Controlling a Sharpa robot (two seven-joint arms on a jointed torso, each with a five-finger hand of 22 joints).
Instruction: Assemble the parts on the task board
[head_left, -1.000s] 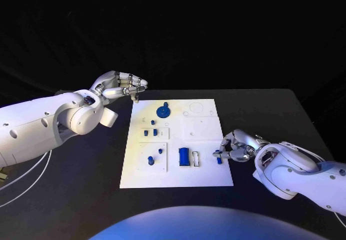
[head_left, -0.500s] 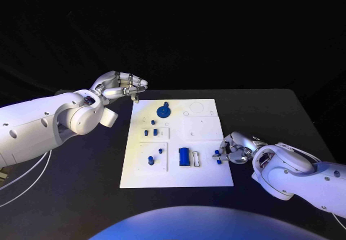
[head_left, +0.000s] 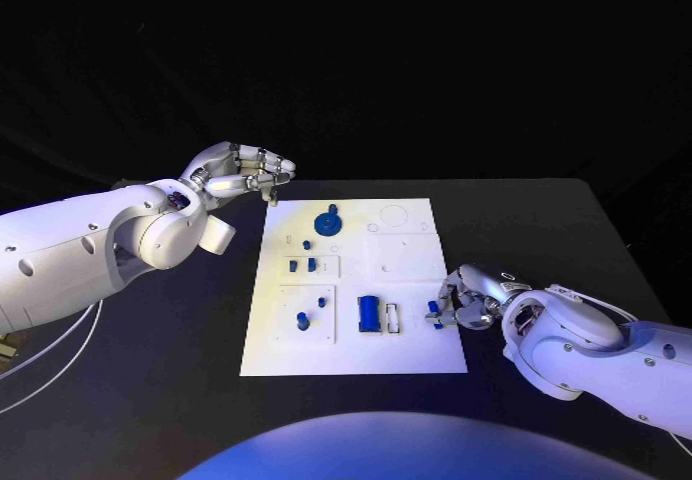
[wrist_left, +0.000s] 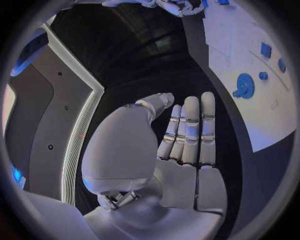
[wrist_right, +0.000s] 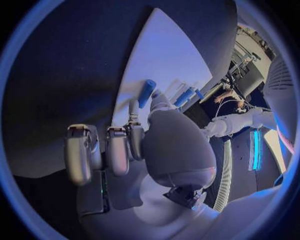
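Right hand (head_left: 464, 300) pinches a small blue peg (head_left: 436, 311) at the white board's (head_left: 411, 350) right edge; keep it level, lower it gently. Left hand (head_left: 238, 172), beyond the board's far-left corner, is curled on nothing.

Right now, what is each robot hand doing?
Left robot hand: fingers curled, holding nothing.
Right robot hand: pinching a small blue plastic peg.

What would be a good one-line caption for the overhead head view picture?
Right hand pinches a small blue part at the white task board's edge; left hand hovers.
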